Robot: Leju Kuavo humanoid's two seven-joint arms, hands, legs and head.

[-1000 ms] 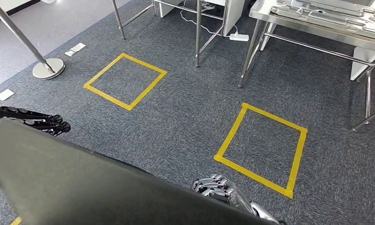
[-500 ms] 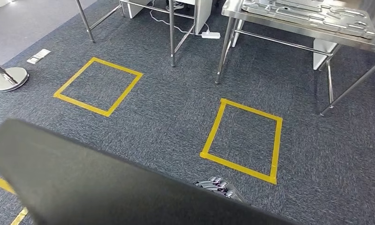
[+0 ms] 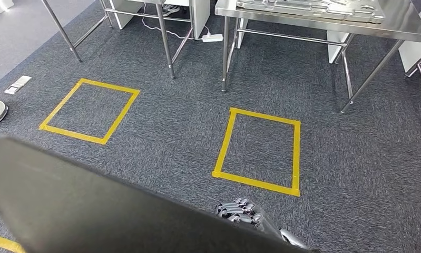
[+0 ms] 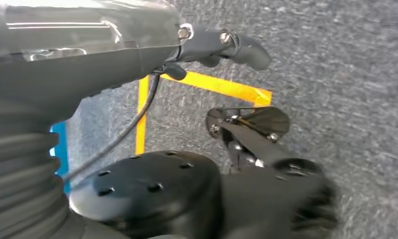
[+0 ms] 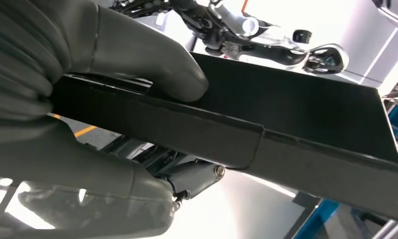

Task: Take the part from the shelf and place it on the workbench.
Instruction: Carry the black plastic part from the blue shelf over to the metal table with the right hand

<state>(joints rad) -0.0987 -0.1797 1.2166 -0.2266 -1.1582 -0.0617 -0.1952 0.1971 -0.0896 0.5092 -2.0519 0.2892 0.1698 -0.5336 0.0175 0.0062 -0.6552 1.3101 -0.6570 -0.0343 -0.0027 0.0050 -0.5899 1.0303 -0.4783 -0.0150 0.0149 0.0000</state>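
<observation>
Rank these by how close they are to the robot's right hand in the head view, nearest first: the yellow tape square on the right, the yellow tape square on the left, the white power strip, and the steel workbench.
From the right hand:
1. Right tape square, on the carpet just ahead of the hand.
2. Left tape square, ahead and off to the left.
3. Steel workbench, ahead at the top.
4. Power strip, further back than the workbench's front legs.

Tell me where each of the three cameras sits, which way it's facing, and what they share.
Head view: high on the body, looking forward and down at carpet, yellow tape square and workbench; right hand under the black part.
Left wrist view: behind the left hand, facing carpet.
Right wrist view: behind the right hand, whose thumb presses on the part.
Shared: the part shows in the head and right wrist views.
</observation>
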